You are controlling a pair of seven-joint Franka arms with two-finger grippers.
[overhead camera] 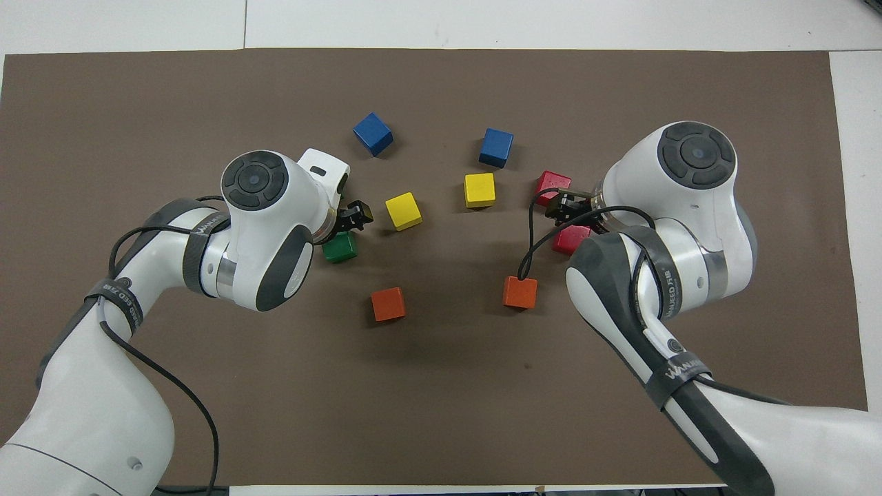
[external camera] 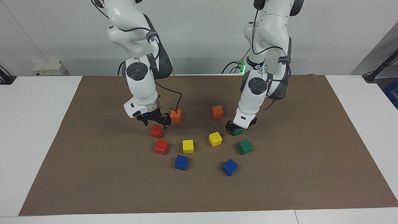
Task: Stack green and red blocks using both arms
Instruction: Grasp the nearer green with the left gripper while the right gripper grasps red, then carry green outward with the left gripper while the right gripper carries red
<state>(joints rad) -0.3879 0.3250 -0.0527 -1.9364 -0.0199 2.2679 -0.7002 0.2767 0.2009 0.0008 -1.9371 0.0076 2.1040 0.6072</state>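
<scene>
Here: left gripper [external camera: 237, 127] low over nearer green block [external camera: 237, 131], fingers spread; farther green block [external camera: 245, 147] just beside, hidden under arm in overhead view. Right gripper [external camera: 154, 120] open, well above nearer red block [external camera: 156, 131]; farther red block [external camera: 161, 147] close. Cubes, no long axis. Brown mat [external camera: 295, 174] edges well apart, open room around cluster.

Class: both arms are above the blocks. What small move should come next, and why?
Probably lower, then close. The left pincer is open low over the green block nearer the robots, the right pincer open well above a red block. Neither block is gripped yet.
</scene>
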